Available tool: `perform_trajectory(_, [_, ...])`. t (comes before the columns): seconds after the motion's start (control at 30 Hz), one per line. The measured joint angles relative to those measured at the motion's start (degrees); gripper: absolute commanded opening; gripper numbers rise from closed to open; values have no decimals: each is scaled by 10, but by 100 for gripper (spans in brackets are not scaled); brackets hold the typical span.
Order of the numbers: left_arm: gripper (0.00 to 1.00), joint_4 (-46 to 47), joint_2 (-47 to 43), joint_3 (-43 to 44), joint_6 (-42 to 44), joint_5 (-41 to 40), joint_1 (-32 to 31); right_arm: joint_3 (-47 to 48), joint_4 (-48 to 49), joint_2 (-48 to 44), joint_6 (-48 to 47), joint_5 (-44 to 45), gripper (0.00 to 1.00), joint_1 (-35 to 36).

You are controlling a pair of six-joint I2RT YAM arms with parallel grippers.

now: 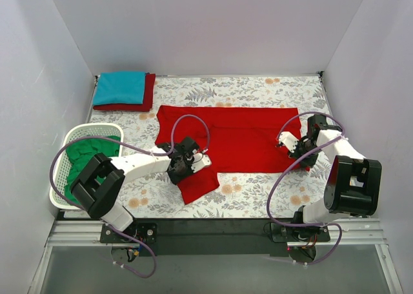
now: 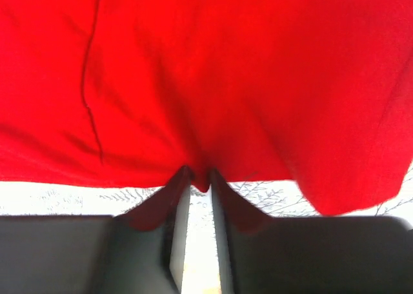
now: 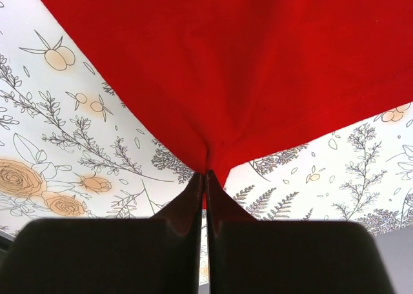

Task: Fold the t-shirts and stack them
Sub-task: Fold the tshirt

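A bright red t-shirt (image 1: 239,136) lies spread across the middle of the table, one sleeve (image 1: 199,184) sticking out at its near left. My left gripper (image 1: 188,160) is shut on the shirt's near edge (image 2: 200,178) by that sleeve. My right gripper (image 1: 292,146) is shut on the shirt's right edge (image 3: 210,158), pinching a fold of cloth. A teal blue t-shirt (image 1: 120,88) lies folded on a folded darker red t-shirt (image 1: 147,100) at the back left. A green t-shirt (image 1: 87,153) is bunched in the white basket (image 1: 61,171).
The table has a floral-print cloth (image 1: 258,191). The white lattice basket stands at the left edge beside my left arm. Grey walls close the left, back and right sides.
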Motion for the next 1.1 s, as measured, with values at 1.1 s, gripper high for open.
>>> perform_trajectory(1.1, [0,-205,-113,98,61,128,124,7,-89,-58,-45,-18,1,-23])
